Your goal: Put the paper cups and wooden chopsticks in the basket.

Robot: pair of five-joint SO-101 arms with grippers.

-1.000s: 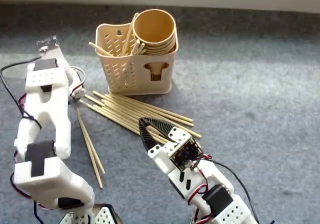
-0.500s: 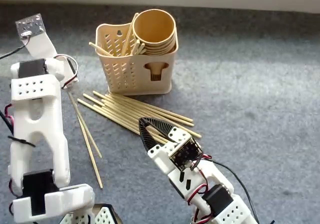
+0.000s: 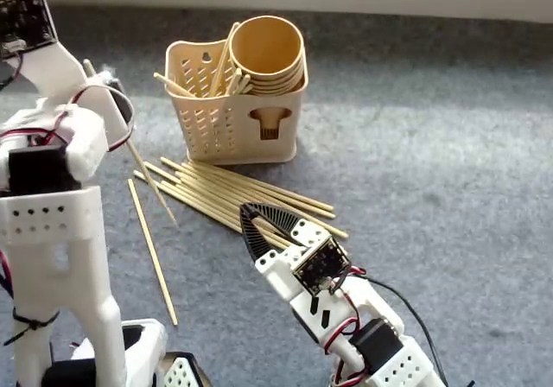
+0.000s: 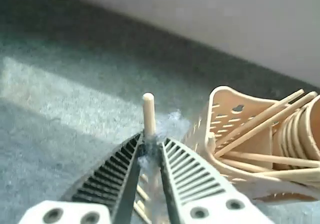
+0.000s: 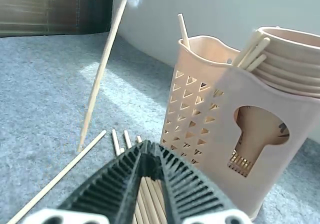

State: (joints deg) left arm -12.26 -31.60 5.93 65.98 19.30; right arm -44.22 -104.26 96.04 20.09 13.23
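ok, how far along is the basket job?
Done: paper cups stacked in the basket, with a few chopsticks. In hand: left tool grips one chopstick, raised at a slant. Left: the chopstick pile under the shut right tool, plus one stray chopstick.

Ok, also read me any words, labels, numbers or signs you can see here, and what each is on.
None can be read.
Dark print on a paper cup, seen through the basket's cutout: too small to read.
Marks on the circuit board on an arm: too small.
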